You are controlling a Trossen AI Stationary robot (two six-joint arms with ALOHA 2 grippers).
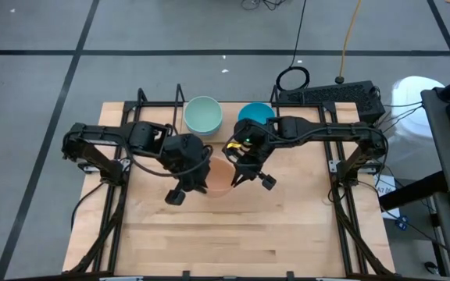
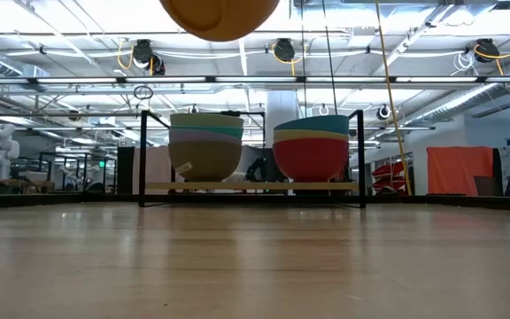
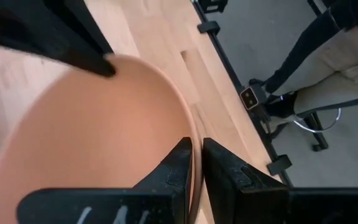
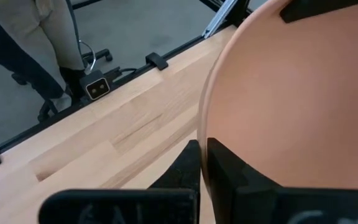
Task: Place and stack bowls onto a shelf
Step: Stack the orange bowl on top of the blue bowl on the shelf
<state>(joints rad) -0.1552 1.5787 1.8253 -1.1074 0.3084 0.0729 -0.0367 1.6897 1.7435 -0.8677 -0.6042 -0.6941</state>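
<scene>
Above the tabletop's middle, high view: the orange bowl (image 1: 219, 176) hangs between both arms, short of the shelf (image 1: 180, 100) at the far edge.
Left pincer (image 1: 197, 185): on the bowl's left rim, clamped onto the wall.
Right pincer (image 1: 239, 175): on the bowl's right rim, closed on it too (a two-sided carry).
Shelf load from above: a mint green bowl (image 1: 203, 115) tops the left stack, a teal-blue bowl (image 1: 253, 114) the right one.
Low view: the orange bowl's rounded underside (image 2: 219, 18) floats clear of the tabletop (image 2: 255, 266), nearer the camera than the shelf (image 2: 251, 187); two nested stacks stand side by side on the base board, an olive-grey bowl (image 2: 205, 159) lowest on the left, a red bowl (image 2: 311, 160) lowest on the right.
Left wrist view: two dark fingers (image 3: 173, 171) straddle the thin rim, one inside the bowl (image 3: 98, 137) and one outside.
Right wrist view: same pinch, fingers (image 4: 185, 168) closed over the opposite rim of the bowl (image 4: 291, 106).
Handling judgement: likely light, stiff and smooth-walled, so it could slide in a rim pinch; hold at the rim, on opposite sides, and keep it level.
Next need: choose a stack and lower the bowl squarely so it nests.
</scene>
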